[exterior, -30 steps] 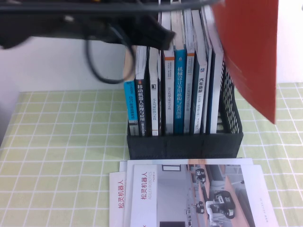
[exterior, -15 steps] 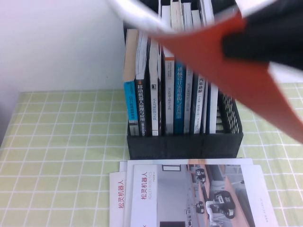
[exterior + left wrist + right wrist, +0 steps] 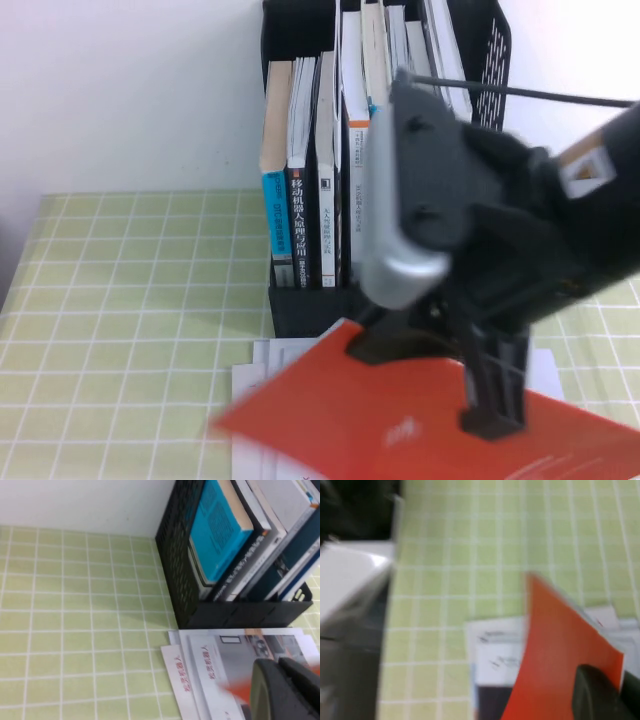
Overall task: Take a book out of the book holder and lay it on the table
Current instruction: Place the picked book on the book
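Note:
My right gripper (image 3: 495, 405) is shut on the book (image 3: 400, 430), a thin red brochure. It holds it red side up, well above the table in front of the black book holder (image 3: 300, 310), over the brochures lying on the table (image 3: 130, 300). In the right wrist view the book (image 3: 555, 645) sits between the fingers of the right gripper (image 3: 620, 680). My left gripper (image 3: 280, 690) is out of the high view. In its wrist view its fingers lie close together over the brochures, with the book holder (image 3: 175, 555) beyond and an orange blur of the book (image 3: 240, 690) beside them.
Grey and white brochures (image 3: 258, 372) lie flat in front of the holder, mostly under the red book; they also show in the left wrist view (image 3: 225, 655). Thick books (image 3: 300, 150) stand upright in the holder. Green check cloth lies bare to the left (image 3: 75, 605).
The right arm has swung the red book from high at the holder's right down in front of the holder, still well above the brochures. The left arm has left the top of the high view.

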You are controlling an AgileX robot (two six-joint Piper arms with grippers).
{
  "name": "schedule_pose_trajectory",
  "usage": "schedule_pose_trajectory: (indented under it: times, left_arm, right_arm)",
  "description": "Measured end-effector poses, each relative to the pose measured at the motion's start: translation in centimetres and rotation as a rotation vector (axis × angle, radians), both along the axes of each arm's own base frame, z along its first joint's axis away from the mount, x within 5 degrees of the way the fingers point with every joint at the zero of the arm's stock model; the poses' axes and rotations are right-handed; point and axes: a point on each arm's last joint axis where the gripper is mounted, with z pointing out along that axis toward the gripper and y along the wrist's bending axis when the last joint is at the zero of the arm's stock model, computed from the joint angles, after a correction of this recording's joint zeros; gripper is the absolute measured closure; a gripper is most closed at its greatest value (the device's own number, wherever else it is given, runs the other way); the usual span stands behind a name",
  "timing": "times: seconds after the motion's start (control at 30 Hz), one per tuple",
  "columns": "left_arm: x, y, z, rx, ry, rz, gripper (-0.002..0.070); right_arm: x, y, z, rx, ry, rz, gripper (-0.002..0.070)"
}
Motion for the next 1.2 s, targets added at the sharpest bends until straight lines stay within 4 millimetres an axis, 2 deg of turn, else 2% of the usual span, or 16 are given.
schedule_pose_trajectory:
  times: [0.1, 0.23, 0.4, 0.57, 0.67, 0.77, 0.93, 1.03, 1.1, 1.2]
  left_arm:
    - [-0.3, -0.1, -0.7, -0.02, 0.024, -0.017, 0.0678]
    - [-0.4, -0.4, -1.4, -0.032, 0.052, -0.036, 0.0678]
    - [0.0, -0.7, -2.0, -0.025, 0.059, -0.045, 0.0678]
    - [0.1, -0.9, -2.0, -0.035, 0.048, -0.052, 0.0678]
    - [0.2, -1.0, -2.0, -0.04, 0.039, -0.054, 0.0678]
    - [0.2, -1.0, -2.0, -0.04, 0.038, -0.054, 0.0678]
    - [0.2, -1.0, -2.0, -0.04, 0.038, -0.054, 0.0678]
    - [0.1, -0.9, -2.1, -0.035, 0.048, -0.052, 0.0678]
    - [0.1, -0.9, -2.1, -0.033, 0.054, -0.055, 0.0678]
    - [0.0, -0.9, -2.2, -0.02, 0.064, -0.063, 0.0678]
  right_arm:
    - [1.4, 0.1, -1.1, -0.073, -0.03, -0.086, 0.0662]
    - [1.8, -0.3, -1.6, -0.183, -0.102, -0.152, 0.0662]
    - [0.9, 0.3, -0.7, -0.307, -0.264, -0.192, 0.0662]
    - [-0.5, 1.5, 0.9, -0.35, -0.443, -0.191, 0.0662]
    - [-1.0, 2.9, 0.3, -0.358, -0.461, -0.162, 0.0662]
    - [-0.4, 4.8, -1.6, -0.373, -0.465, -0.161, 0.0662]
    - [0.9, 7.8, -8.0, -0.483, -0.42, -0.116, 0.0662]
    - [1.1, 8.7, -11.4, -0.534, -0.381, -0.095, 0.0662]
    - [1.3, 9.2, -12.7, -0.539, -0.359, -0.112, 0.0662]
    - [1.4, 9.5, -13.3, -0.521, -0.339, -0.141, 0.0654]
